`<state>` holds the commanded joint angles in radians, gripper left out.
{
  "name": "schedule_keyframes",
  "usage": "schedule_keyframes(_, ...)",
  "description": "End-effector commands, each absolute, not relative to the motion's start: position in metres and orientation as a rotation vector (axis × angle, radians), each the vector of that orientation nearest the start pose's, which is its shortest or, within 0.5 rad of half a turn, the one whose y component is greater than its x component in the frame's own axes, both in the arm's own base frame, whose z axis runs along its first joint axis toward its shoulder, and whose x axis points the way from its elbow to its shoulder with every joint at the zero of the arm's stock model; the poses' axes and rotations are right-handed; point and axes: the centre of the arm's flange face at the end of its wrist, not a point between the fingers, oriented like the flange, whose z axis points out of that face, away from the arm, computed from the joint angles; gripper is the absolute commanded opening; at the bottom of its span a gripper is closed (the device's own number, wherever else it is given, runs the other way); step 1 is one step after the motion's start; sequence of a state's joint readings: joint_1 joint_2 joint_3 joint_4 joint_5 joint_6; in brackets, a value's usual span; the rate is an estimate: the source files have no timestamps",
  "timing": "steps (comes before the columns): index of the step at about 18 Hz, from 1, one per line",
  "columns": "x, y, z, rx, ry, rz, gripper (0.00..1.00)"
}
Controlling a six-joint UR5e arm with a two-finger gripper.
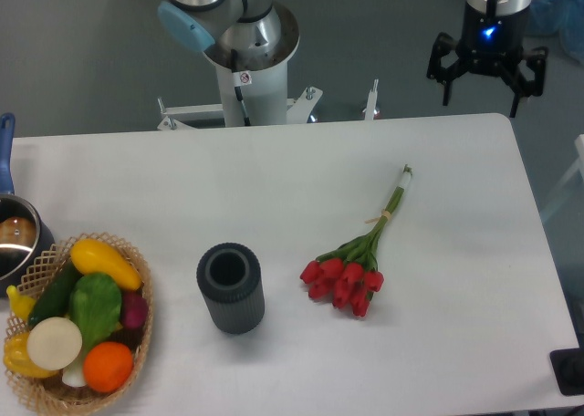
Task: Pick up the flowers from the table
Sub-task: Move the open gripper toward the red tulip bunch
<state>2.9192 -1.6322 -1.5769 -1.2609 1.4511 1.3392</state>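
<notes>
The flowers [358, 265] lie flat on the white table [274, 179], right of centre. Their red tulip buds point toward the front and the thin green stems run up and to the right, ending near the table's back. My gripper [484, 92] hangs beyond the table's far right corner, well away from the stems' tip. It is black with a blue light on its body. Its fingers [446, 89] are spread wide apart with nothing between them, so it is open.
A dark ribbed cylinder [230, 286] stands upright left of the buds. At the front left corner is a wicker basket [137, 261] of colourful vegetables, with a metal pot [14, 238] at the left edge. The arm's base [248, 60] is behind the table's back edge.
</notes>
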Motion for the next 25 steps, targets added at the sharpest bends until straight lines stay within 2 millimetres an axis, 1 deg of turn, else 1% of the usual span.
schedule_keyframes(6,-0.49,0.263,0.484,-2.957,0.014,0.301,1.0)
schedule_keyframes(10,-0.488,0.266,0.47,-2.893,-0.012,0.281,1.0)
schedule_keyframes(11,-0.485,0.266,0.464,-2.888,-0.035,0.284,1.0)
schedule_keyframes(14,-0.481,0.268,0.457,-2.864,-0.159,0.286,1.0)
schedule_keyframes(17,-0.481,0.27,0.454,-2.861,-0.181,0.274,1.0)
schedule_keyframes(18,-0.481,0.271,0.451,-2.858,-0.212,0.262,1.0)
schedule_keyframes(21,-0.482,0.278,0.451,-2.776,-0.356,0.215,1.0)
schedule_keyframes(23,-0.482,0.28,0.447,-2.764,-0.353,0.238,1.0)
schedule_keyframes(25,-0.483,0.282,0.439,-2.758,-0.347,0.254,1.0)
